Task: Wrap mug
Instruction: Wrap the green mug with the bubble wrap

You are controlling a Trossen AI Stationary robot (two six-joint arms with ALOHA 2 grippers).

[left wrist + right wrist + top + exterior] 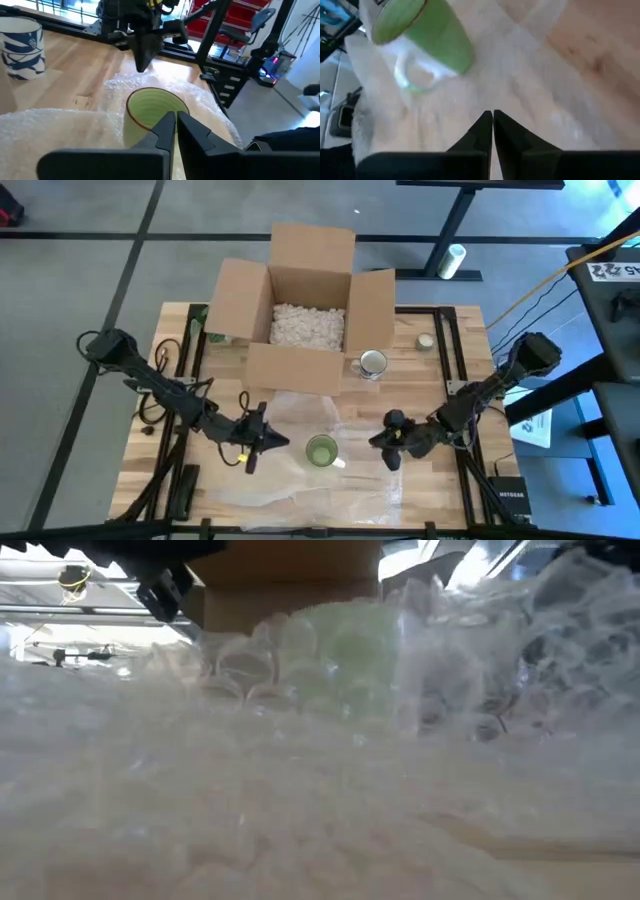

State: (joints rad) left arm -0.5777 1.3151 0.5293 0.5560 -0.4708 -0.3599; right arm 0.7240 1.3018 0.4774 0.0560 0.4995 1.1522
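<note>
Item: green mug (pixel 321 451), upright on bubble wrap (pixel 300 480), stood between my tools. My left tool (pixel 268 442), fingers closed and empty, sat nearest; my right tool (pixel 383 442), likewise closed and empty, lay slightly farther.

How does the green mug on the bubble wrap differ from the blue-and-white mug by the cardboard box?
The green mug is plain green with a white handle; the blue-and-white patterned mug is white with blue markings. The green mug stands on the clear bubble wrap sheet, between the left gripper and right gripper; the patterned mug stands on bare wooden table beside the cardboard box. Both are upright and unwrapped.
</note>
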